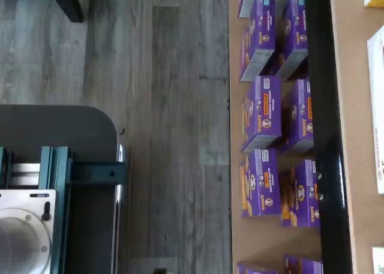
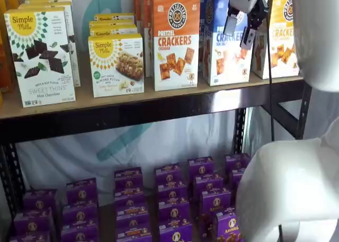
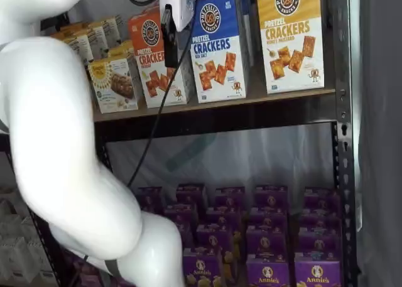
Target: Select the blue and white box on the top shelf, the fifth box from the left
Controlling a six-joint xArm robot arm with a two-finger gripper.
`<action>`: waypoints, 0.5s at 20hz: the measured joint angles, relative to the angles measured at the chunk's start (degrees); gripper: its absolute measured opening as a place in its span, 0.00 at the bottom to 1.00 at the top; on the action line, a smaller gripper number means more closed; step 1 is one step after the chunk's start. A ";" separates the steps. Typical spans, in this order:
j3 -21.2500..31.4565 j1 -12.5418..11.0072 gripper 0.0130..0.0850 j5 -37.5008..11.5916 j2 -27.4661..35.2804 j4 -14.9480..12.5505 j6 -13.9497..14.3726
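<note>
We found the blue and white box point(image 3: 218, 47) upright near the front edge of the top shelf point(image 2: 137, 110), between one orange-and-white cracker box point(image 2: 176, 41) and one yellow-and-white one point(image 3: 290, 36). The gripper point(image 2: 241, 31) hung in front of it, its two black fingers apart with a plain gap, holding nothing; we could not tell whether they touched the box. Toward the shelf's left end stood one Sweet Thins box point(image 2: 40, 56) and one almond flour bar box point(image 2: 116, 65), more behind. Purple boxes point(image 2: 175, 199) filled the lower shelf in rows, too many overlapped to count.
</note>
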 joint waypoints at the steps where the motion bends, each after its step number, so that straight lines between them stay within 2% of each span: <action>1: 0.07 0.01 1.00 0.25 -0.12 0.19 0.10; 7: 2.72 1.14 1.00 0.08 -3.28 1.06 1.58; 10: 5.18 0.25 1.00 -3.07 -5.80 3.65 1.64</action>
